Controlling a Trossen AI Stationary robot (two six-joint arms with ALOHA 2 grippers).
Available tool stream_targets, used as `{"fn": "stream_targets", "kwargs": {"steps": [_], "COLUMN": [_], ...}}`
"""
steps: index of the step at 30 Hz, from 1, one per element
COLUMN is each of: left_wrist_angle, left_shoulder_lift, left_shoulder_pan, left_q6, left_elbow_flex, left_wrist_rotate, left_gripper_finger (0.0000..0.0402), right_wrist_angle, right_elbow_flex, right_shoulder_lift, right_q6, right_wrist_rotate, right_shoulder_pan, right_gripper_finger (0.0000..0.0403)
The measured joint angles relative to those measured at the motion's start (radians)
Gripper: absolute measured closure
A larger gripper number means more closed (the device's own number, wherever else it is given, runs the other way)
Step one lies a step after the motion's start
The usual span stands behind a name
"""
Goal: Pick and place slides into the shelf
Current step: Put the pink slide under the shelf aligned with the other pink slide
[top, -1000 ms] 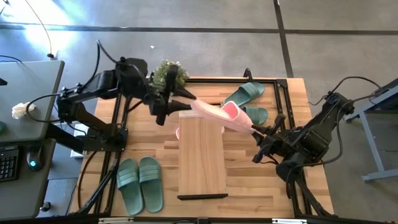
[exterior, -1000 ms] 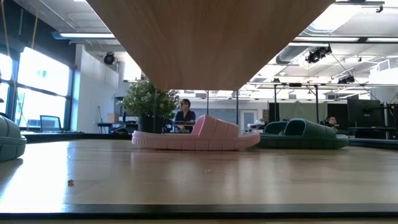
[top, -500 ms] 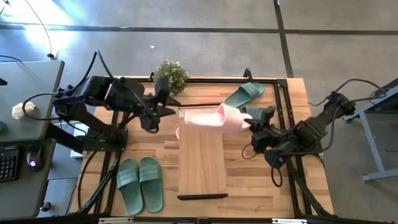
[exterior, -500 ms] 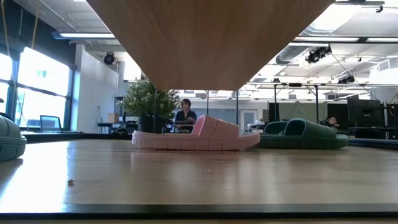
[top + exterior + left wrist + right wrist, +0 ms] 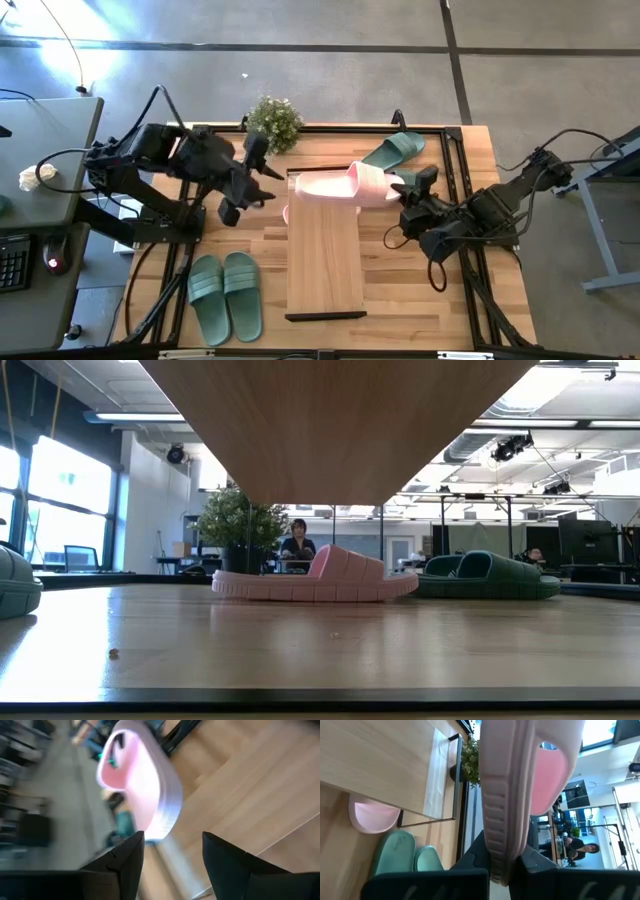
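Observation:
A pale pink slide (image 5: 340, 187) lies crosswise over the far end of the light-wood shelf (image 5: 325, 255). My right gripper (image 5: 401, 192) is shut on its right end. My left gripper (image 5: 262, 187) stands open just left of the shelf, apart from the slide; its wrist view shows the slide (image 5: 142, 790) beyond the open fingers. The second pink slide (image 5: 315, 575) rests sole-down on the table under the shelf. One sage-green pair (image 5: 225, 297) lies near the table's near-left corner. Two more green slides (image 5: 392, 150) lie at the far right. My right gripper holds the pink slide by its strap end (image 5: 504, 827), the ribbed sole edge pinched between the two fingers (image 5: 532, 859). The fingers come about level from the table's right, along the slide. The slide reaches leftward over the shelf's far end; whether it rests on the plank I cannot tell.
A small potted plant (image 5: 274, 120) stands at the table's far edge, left of the shelf. The shelf's underside (image 5: 340, 420) fills the top of the low view. A person (image 5: 297, 545) sits in the room beyond. A desk (image 5: 40, 190) stands left of the table.
My right gripper has moved toward the far-left, swinging the pink slide from a slant over the shelf's far-right corner to lie crosswise over its far end. My left gripper has drawn back from the slide's free end toward the table's left and near side.

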Motion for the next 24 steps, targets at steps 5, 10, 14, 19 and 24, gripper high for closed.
{"fn": "stream_targets", "kwargs": {"steps": [5,10,14,19,24], "left_wrist_angle": [0.026,0.043,0.000,-0.074,-0.072], "left_shoulder_lift": [-0.015,-0.011,-0.012,-0.009,0.006], "left_shoulder_pan": [0.147,0.347,0.528,0.687,0.717], "left_q6": [-0.243,-0.530,-0.699,-0.850,-0.941], "left_elbow_flex": [0.000,0.000,0.000,-0.043,-0.167], "left_wrist_rotate": [0.338,0.522,0.695,0.891,0.992], "left_gripper_finger": [0.0231,0.0253,0.0266,0.0274,0.0275], "right_wrist_angle": [0.000,0.000,0.000,0.000,0.014], "right_elbow_flex": [0.000,0.000,0.000,0.000,0.000], "right_shoulder_lift": [0.000,0.006,0.011,0.015,0.033], "right_q6": [0.000,-0.008,-0.098,-0.231,-0.374], "right_wrist_rotate": [-0.028,0.017,0.100,0.216,0.381], "right_shoulder_pan": [-0.008,-0.001,0.002,-0.005,-0.044], "right_gripper_finger": [0.0398,0.0398,0.0398,0.0399,0.0400]}}
